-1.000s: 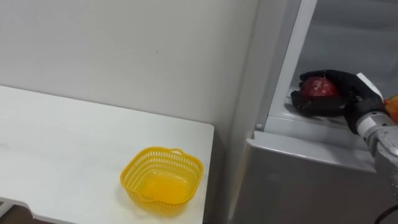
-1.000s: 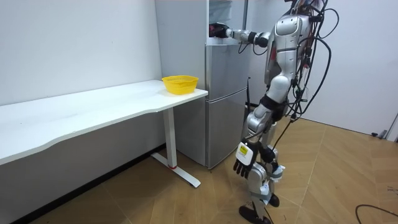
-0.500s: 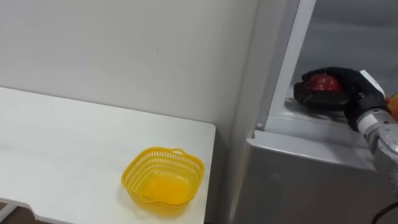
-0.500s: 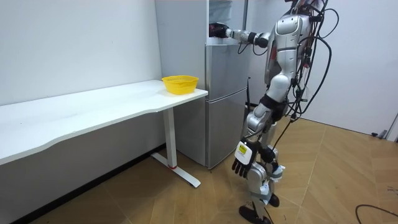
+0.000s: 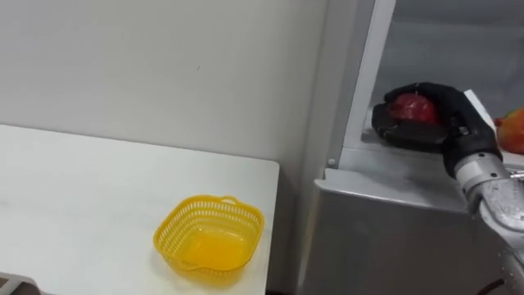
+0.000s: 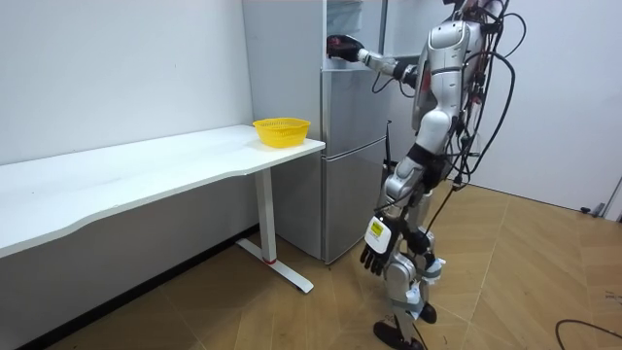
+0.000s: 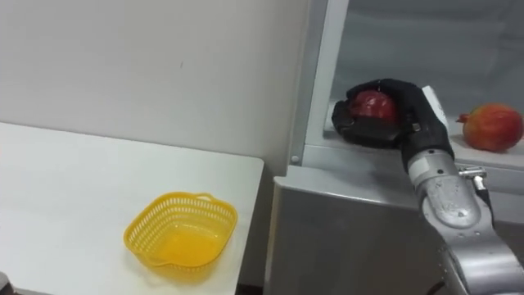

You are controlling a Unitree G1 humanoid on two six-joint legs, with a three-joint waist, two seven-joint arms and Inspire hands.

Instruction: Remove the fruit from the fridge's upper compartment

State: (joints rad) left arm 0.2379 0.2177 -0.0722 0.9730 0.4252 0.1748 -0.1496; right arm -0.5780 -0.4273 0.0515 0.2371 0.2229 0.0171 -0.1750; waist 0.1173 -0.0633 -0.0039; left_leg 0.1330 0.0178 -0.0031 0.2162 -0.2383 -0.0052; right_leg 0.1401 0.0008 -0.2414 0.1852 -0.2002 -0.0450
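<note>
A red round fruit (image 5: 412,107) sits in my right hand (image 5: 438,123), whose dark fingers are curled round it. The hand hovers just over the shelf of the open upper fridge compartment (image 5: 385,156), near its left edge. In the right eye view the same fruit (image 7: 373,106) and right hand (image 7: 407,121) show, with a second reddish fruit (image 7: 492,127) lying on the shelf to the right. In the room view I stand in front of the fridge (image 6: 350,165) with my right hand (image 6: 340,45) raised into it. My left hand (image 6: 379,251) hangs by my side, fingers relaxed.
A yellow plastic basket (image 5: 209,198) stands near the right end of the white table (image 5: 82,188), which stops just left of the fridge. Below the shelf is the shut lower fridge door (image 5: 393,221). A bare wall runs behind the table.
My right elbow has dropped, so the forearm now slopes up to the fruit; the hand stays at the shelf with the fruit held. The eye view has shifted slightly.
</note>
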